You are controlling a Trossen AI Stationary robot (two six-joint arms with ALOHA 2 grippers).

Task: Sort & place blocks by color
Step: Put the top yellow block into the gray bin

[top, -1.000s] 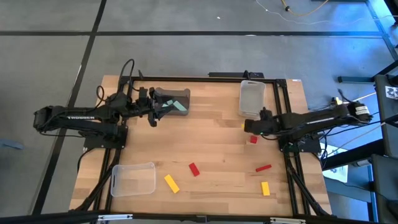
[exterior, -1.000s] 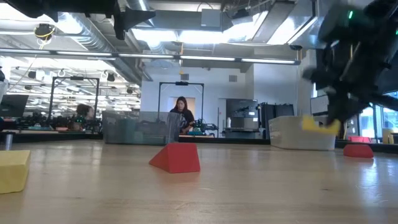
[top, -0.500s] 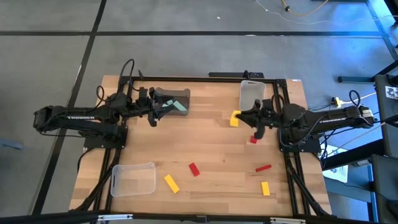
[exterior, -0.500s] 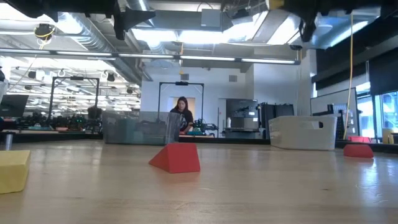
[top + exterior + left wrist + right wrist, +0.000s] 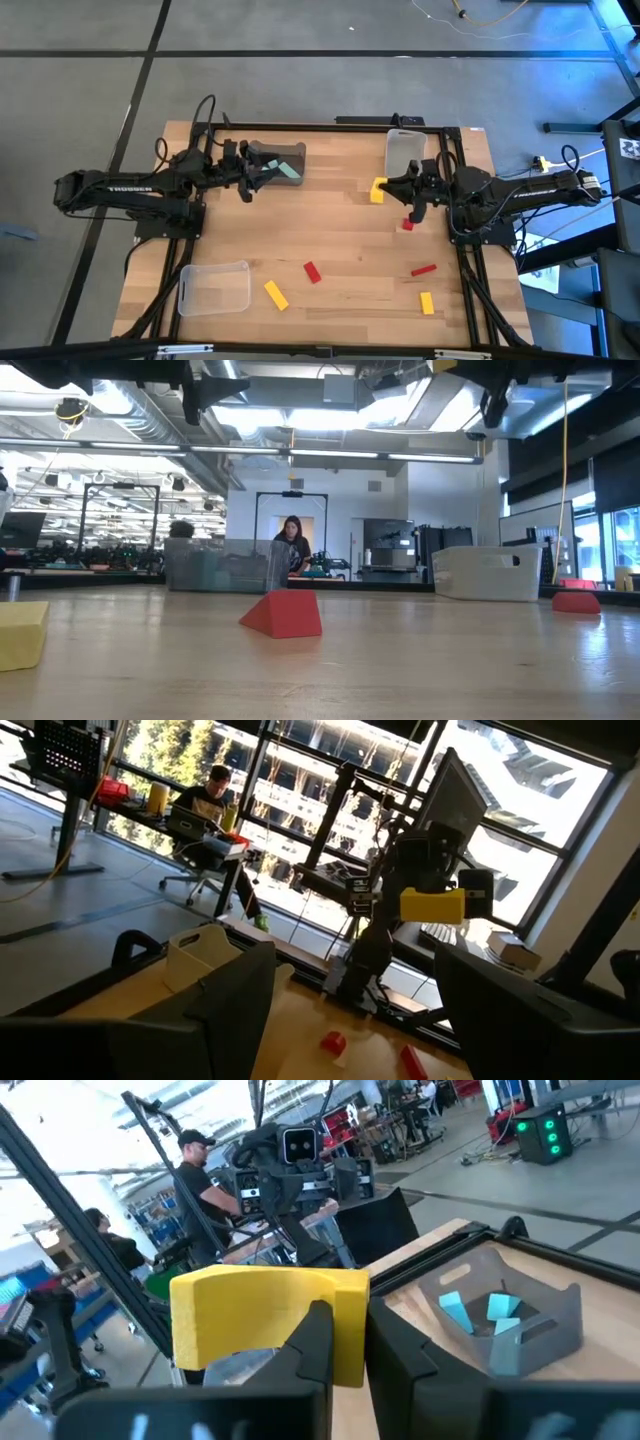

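My right gripper (image 5: pixel 385 188) is shut on a yellow block (image 5: pixel 377 190), high above the table's right half, in front of the clear bin (image 5: pixel 405 155) by the far edge. A small red block (image 5: pixel 407 224) lies on the table below the gripper. More blocks lie flat near the near edge: red ones (image 5: pixel 313 271) (image 5: pixel 423 269) and yellow ones (image 5: pixel 275 294) (image 5: pixel 427 302). Mint blocks (image 5: pixel 288 171) lie inside the dark bin (image 5: pixel 275 160). My left gripper (image 5: pixel 246 180) hovers open beside that bin. My right gripper pinches the yellow block (image 5: pixel 345 1305) between its two fingers (image 5: pixel 310 1345), close to one end, so most of the block sticks out sideways. The fingers lie level and point toward the table's left. The block is lifted clear of the table.
A second clear bin (image 5: pixel 213 288) stands at the near left corner. In the low view, a red block (image 5: pixel 285 613) and a yellow block (image 5: pixel 20 635) lie close to the camera. People sit in the room behind the table.
My right gripper rose from just above the table with the yellow block in its fingers and shifted a little toward the table's left and far side. It is moving now. The red block stayed on the table.
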